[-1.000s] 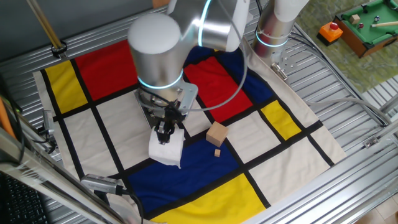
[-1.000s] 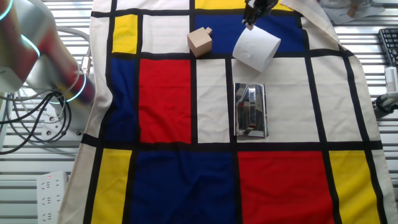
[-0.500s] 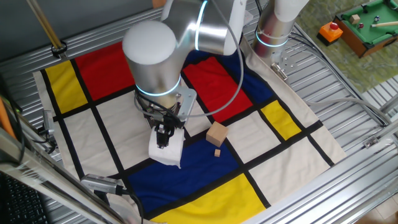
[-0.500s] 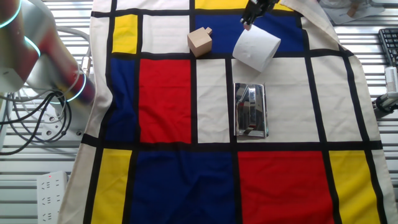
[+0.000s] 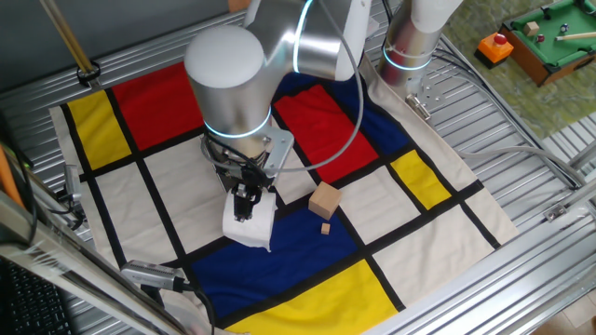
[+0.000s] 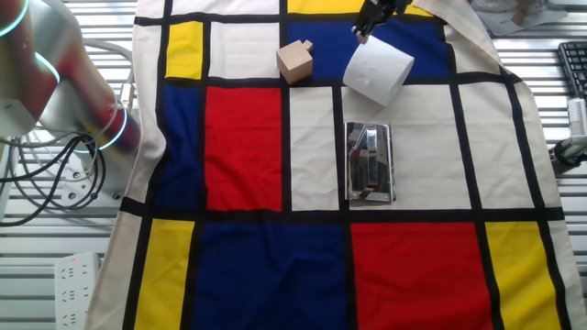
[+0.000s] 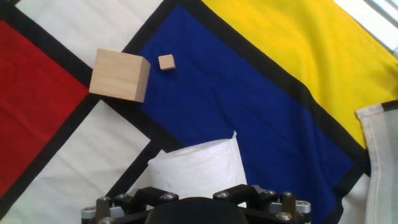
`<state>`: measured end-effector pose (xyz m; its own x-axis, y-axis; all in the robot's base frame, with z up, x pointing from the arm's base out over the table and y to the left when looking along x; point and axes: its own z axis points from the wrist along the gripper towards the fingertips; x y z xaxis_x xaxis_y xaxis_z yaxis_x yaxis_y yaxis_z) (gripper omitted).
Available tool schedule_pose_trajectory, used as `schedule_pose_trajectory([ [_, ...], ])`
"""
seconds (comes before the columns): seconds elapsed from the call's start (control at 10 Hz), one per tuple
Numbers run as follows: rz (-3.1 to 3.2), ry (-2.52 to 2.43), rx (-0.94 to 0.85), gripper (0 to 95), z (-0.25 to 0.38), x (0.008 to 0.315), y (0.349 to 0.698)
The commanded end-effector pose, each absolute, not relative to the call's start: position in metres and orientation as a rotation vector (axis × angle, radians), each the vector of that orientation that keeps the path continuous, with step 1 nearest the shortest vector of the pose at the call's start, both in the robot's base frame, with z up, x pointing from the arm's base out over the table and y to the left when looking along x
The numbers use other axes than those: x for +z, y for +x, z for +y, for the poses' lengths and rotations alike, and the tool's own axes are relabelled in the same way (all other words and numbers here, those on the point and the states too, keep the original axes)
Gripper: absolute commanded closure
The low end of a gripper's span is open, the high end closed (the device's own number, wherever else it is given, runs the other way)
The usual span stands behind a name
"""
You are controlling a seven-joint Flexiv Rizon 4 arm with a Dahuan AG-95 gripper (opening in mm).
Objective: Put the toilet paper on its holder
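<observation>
Claw (image 6: 365, 26) fingertips cut off by the bottom edge, toilet paper (image 7: 199, 167) partly behind hand housing

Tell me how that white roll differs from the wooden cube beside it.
The roll is white, round and soft-looking; the cube is tan, hard-edged and boxy. The roll is the bigger of the two. The pincer is well above the roll, while the cube sits untouched. Both rest on the checked cloth.

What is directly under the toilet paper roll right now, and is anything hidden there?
The toilet paper lies on the patterned cloth, over blue and white panels and a black line. The holder sits apart, beside it. The cloth beneath the roll is covered, and the gripper hides part of the roll.
</observation>
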<state>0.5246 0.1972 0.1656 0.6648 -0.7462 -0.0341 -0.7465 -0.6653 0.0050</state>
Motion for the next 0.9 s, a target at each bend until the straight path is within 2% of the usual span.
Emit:
schedule_pose_trajectory([
  [0.1, 1.281, -2.859, 0.038, 0.0, 0.198, 0.159, 0.524],
  [0.9, 1.265, -2.860, -0.034, 0.0, 0.185, 0.132, 0.520],
])
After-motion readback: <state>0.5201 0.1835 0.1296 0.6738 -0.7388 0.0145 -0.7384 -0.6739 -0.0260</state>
